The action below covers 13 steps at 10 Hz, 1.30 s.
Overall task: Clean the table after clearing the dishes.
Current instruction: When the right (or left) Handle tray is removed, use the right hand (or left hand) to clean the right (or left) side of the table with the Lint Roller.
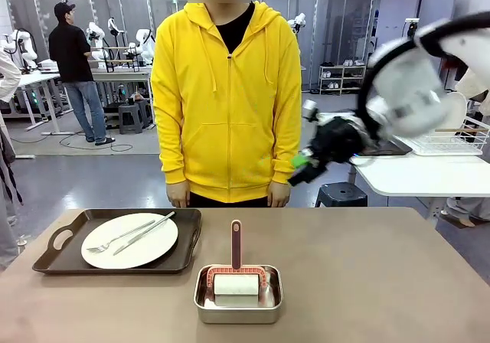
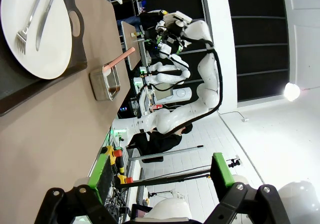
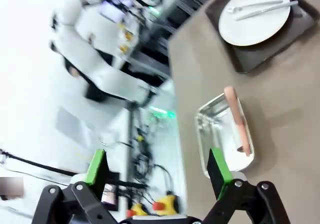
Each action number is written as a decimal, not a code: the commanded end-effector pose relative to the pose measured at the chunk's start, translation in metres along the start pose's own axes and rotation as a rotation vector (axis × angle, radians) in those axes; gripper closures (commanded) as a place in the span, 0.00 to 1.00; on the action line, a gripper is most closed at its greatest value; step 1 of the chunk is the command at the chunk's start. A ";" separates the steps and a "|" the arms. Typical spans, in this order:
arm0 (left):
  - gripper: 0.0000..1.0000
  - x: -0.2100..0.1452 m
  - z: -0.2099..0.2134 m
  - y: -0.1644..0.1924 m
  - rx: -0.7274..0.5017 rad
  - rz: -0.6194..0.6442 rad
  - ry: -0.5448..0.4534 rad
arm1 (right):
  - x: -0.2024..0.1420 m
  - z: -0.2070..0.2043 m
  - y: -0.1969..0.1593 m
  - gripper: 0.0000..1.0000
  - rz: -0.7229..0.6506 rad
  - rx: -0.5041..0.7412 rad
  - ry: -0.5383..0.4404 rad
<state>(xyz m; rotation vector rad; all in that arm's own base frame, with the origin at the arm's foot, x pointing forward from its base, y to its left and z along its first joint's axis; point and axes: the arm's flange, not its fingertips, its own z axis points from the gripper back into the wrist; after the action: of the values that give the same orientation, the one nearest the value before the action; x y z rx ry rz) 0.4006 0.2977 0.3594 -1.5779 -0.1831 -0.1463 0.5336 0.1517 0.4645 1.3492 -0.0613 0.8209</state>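
Observation:
A white plate [image 1: 130,240] with a fork and a knife lies on a dark brown handled tray [image 1: 184,255] at the left of the taupe table [image 1: 367,266]. My right gripper [image 1: 300,168] hangs open in the air above the table, beside the person's hip. The right wrist view looks past its open fingers [image 3: 219,168] down on the plate [image 3: 254,14] and the table [image 3: 290,114]. In the left wrist view my left gripper [image 2: 160,171] is open off the table's edge, with the plate [image 2: 35,39], tray [image 2: 75,21] and table [image 2: 45,134] farther off.
A small steel pan [image 1: 237,306] holding a pink-framed roller [image 1: 236,282] stands near the table's front middle. A person in a yellow hoodie [image 1: 227,98] stands at the far side, hands down. A white-topped table [image 1: 429,176] stands at the right.

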 end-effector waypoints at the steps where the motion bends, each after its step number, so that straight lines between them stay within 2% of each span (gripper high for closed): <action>1: 0.00 -0.003 0.002 -0.002 0.003 -0.001 -0.007 | -0.039 0.027 -0.013 0.00 -0.076 0.061 -0.156; 5: 0.00 -0.003 0.002 -0.002 0.003 -0.001 -0.007 | -0.146 0.148 -0.022 0.00 -0.203 0.023 -0.428; 7: 0.00 -0.003 0.002 -0.002 0.003 -0.001 -0.007 | -0.198 0.195 -0.018 0.00 -0.219 0.018 -0.502; 9: 0.00 -0.003 0.002 -0.002 0.003 -0.001 -0.007 | -0.253 0.236 -0.011 0.00 -0.234 -0.012 -0.535; 12: 0.00 -0.003 0.002 -0.002 0.003 -0.001 -0.007 | -0.326 0.287 0.009 0.00 -0.278 -0.063 -0.690; 13: 0.00 -0.003 0.002 -0.002 0.003 -0.001 -0.007 | -0.339 0.298 0.014 0.00 -0.283 -0.093 -0.704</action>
<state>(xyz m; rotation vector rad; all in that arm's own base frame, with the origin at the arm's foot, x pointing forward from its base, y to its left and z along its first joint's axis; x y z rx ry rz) 0.4003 0.2980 0.3593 -1.5774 -0.1835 -0.1452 0.4032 -0.2694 0.3892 1.4718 -0.4191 0.0608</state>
